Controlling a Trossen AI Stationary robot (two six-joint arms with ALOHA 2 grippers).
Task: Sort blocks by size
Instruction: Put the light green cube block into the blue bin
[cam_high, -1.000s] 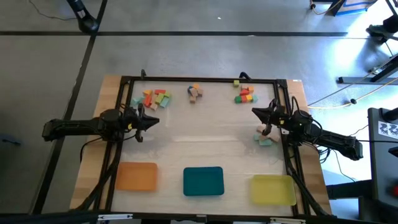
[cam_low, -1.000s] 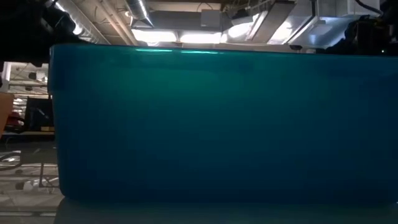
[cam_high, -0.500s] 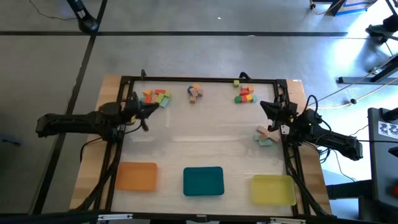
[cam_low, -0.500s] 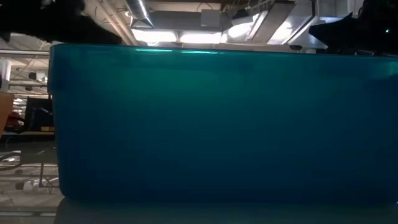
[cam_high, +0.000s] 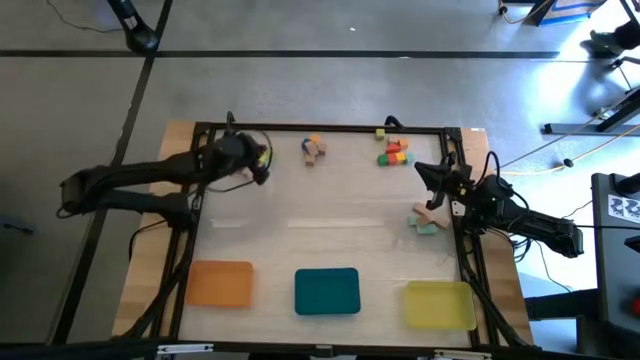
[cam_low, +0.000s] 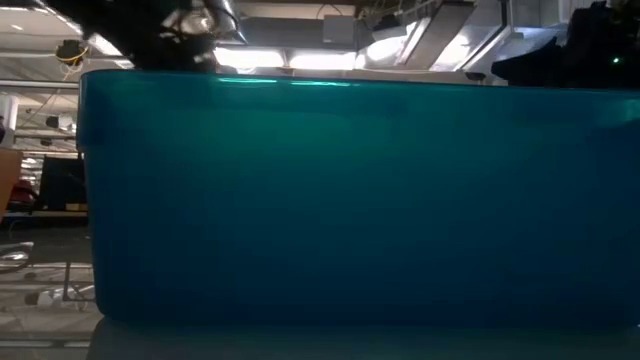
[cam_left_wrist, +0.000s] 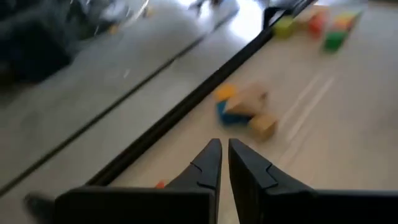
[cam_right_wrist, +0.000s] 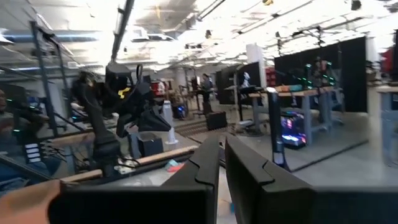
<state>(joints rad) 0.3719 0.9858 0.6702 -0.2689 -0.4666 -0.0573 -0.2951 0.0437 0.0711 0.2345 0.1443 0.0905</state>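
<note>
Place: prob. robotics lab | workbenches (cam_right_wrist: 311, 99), ceiling lights (cam_low: 240, 55), other robot arm (cam_right_wrist: 118, 106)

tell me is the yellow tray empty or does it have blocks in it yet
Empty: the high view shows the yellow tray bare inside.

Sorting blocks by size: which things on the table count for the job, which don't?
Job:
- small coloured wooden blocks, middle cluster
- red, green and yellow block cluster
- tan and mint blocks by the right edge
- left gripper, shut; right gripper, shut
- flat orange tray
- teal tray
- yellow tray

Lying about:
- black table frame
</note>
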